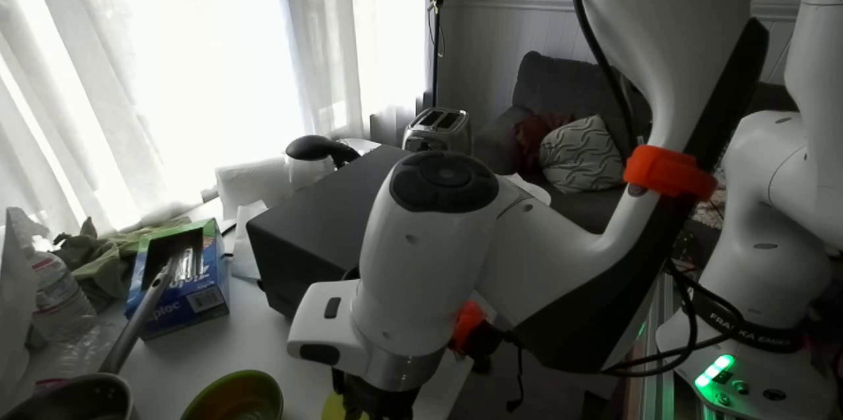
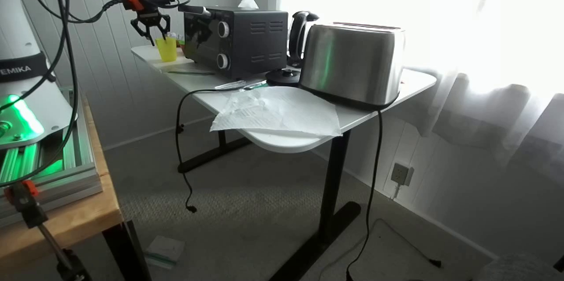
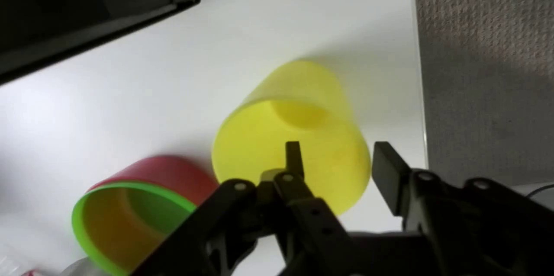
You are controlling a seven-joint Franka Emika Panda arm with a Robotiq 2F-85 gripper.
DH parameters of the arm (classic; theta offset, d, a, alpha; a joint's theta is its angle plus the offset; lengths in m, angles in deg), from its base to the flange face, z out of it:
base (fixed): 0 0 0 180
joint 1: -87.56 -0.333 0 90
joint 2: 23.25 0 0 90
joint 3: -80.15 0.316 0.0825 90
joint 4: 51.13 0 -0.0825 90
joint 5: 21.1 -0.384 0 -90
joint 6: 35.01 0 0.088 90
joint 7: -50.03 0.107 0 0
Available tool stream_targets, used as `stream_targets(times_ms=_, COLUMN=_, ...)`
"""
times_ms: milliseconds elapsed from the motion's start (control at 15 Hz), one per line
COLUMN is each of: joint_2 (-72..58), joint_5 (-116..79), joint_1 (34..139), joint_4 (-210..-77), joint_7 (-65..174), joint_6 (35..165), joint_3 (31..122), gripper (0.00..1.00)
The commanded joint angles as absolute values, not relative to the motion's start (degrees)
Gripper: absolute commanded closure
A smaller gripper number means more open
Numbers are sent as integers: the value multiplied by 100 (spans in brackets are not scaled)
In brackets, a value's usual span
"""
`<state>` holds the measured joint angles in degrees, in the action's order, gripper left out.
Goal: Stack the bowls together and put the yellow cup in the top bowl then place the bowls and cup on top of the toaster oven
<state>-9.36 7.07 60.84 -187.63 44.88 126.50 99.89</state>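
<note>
1. One clear plastic bottle [image 1: 62,288] is at the far left in an exterior view.
2. A dark grey pan [image 1: 72,400], cut off by the bottom edge, has a long handle slanting up toward a blue-and-green Ziploc box [image 1: 181,315] on the white table [image 1: 197,354].
3. The yellow-green bowl [image 3: 149,211] is nested inside the magenta-pink bowl [image 3: 169,172], both on the table.
4. The black toaster oven [image 1: 303,229] stands near them; two knobs [image 2: 224,30] show on its front.
5. The yellow cup [image 3: 255,146] stands upright beside the bowls, near the table's edge.
6. The gripper [image 3: 333,159] is at the cup's rim, its fingers partway apart: one fingertip is over or inside the mouth, the other just outside the wall, which lies between them unclamped. Whether the outer finger touches it cannot be told.
7. A stainless-steel two-slot toaster [image 2: 348,65] stands beyond the oven.
8. A grey armchair [image 1: 566,81] holds a pale patterned cushion [image 1: 583,157].
9. The Franka arm's base [image 1: 744,341], lit green, is at the far right.
</note>
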Motion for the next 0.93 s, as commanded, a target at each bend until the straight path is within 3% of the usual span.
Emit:
stream_targets(times_ms=0, joint_2=-1087, joint_5=744, joint_1=6058, joint_4=-18467, joint_7=4388, joint_6=12510, joint_3=10025, gripper=84)
stream_targets(times_ms=200, joint_2=-1065, joint_5=737, joint_1=6060, joint_4=-18146, joint_7=4240, joint_6=12428, joint_3=10054, gripper=100)
stream_targets(times_ms=467, joint_2=-1030, joint_5=654, joint_1=6060, joint_4=-17993, joint_7=4043, joint_6=12305, joint_3=10060, gripper=100)
stream_targets(times_ms=533, joint_2=-1061, joint_5=655, joint_1=6057, joint_4=-18001, joint_7=4048, joint_6=12245, joint_3=10055, gripper=74)
stream_targets(times_ms=667, joint_2=-1138, joint_5=571, joint_1=6091, joint_4=-18057, joint_7=3908, joint_6=12066, joint_3=10112, gripper=68)
stream_targets(times_ms=867, joint_2=-1199, joint_5=301, joint_1=6180, joint_4=-18195, joint_7=3514, joint_6=11795, joint_3=10262, gripper=46)
